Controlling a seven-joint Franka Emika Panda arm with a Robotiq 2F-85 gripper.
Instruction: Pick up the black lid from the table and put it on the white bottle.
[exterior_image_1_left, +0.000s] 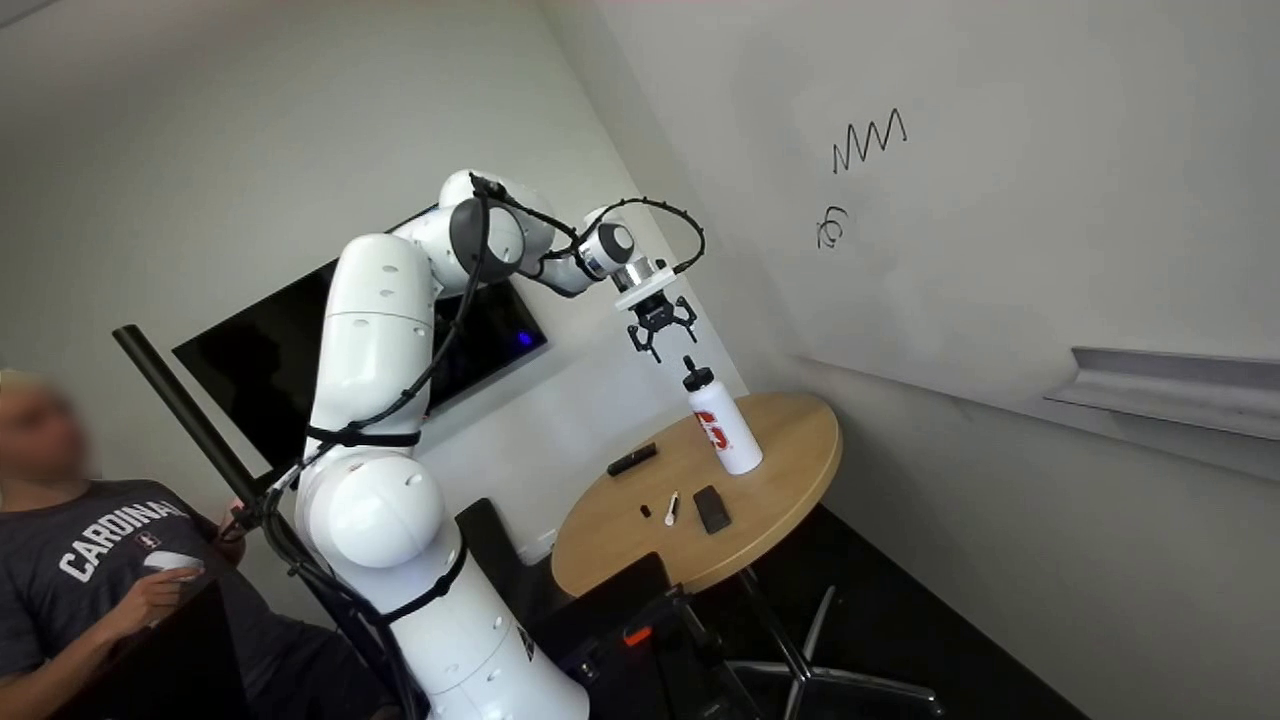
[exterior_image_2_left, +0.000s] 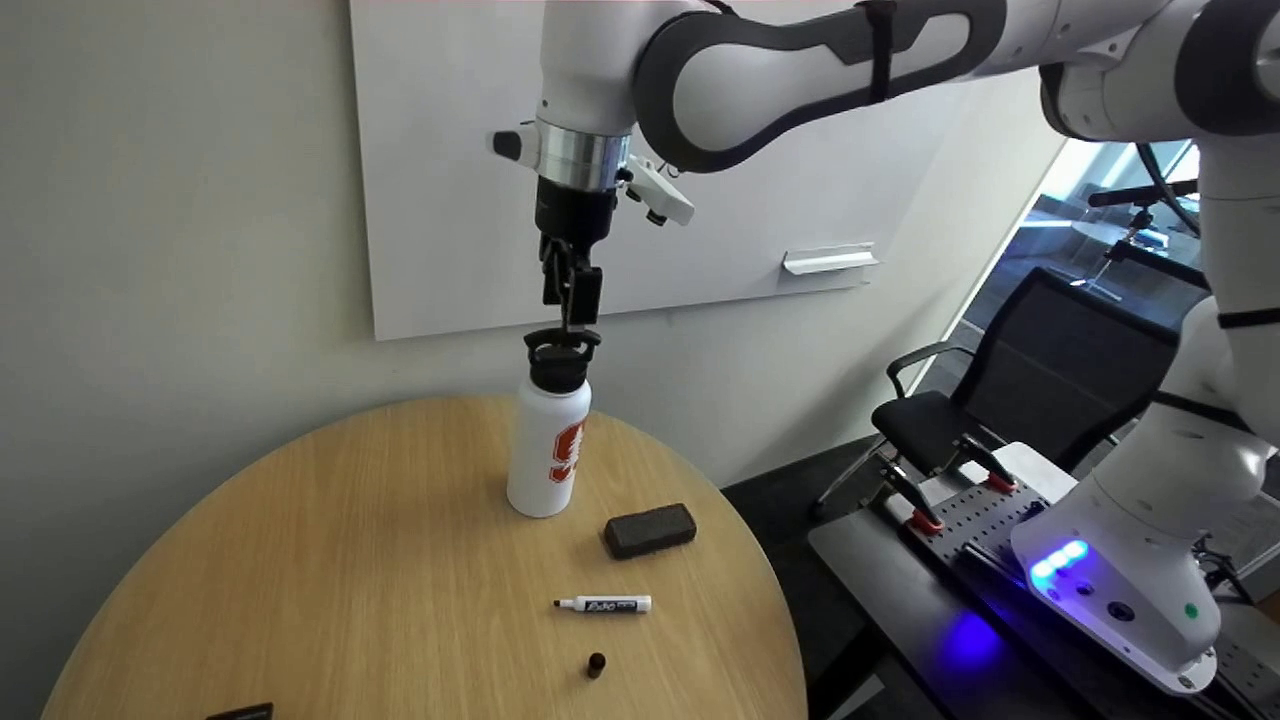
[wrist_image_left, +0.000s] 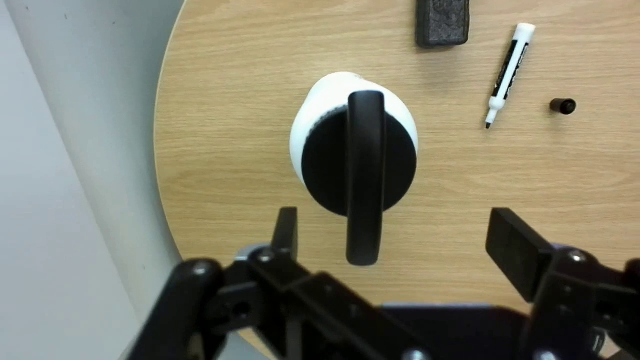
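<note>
Smooth white bottle (exterior_image_2_left: 541, 450), round black lid (exterior_image_2_left: 559, 372) atop, stands on wood-grained surface (exterior_image_2_left: 300, 550); hand (wrist_image_left: 398, 230) hovers above, spread wide, empty.

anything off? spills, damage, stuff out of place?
Yes: the marker lies uncapped and may dry out; a small black cap, likely its own, sits apart on the table. The white bottle looks tilted in an exterior view, but the table tilts too: likely camera roll. No spills or damage visible.

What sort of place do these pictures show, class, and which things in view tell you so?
Probably a meeting room, perhaps in an office, judging by the whiteboard, the large dark screen and the round table.
</note>
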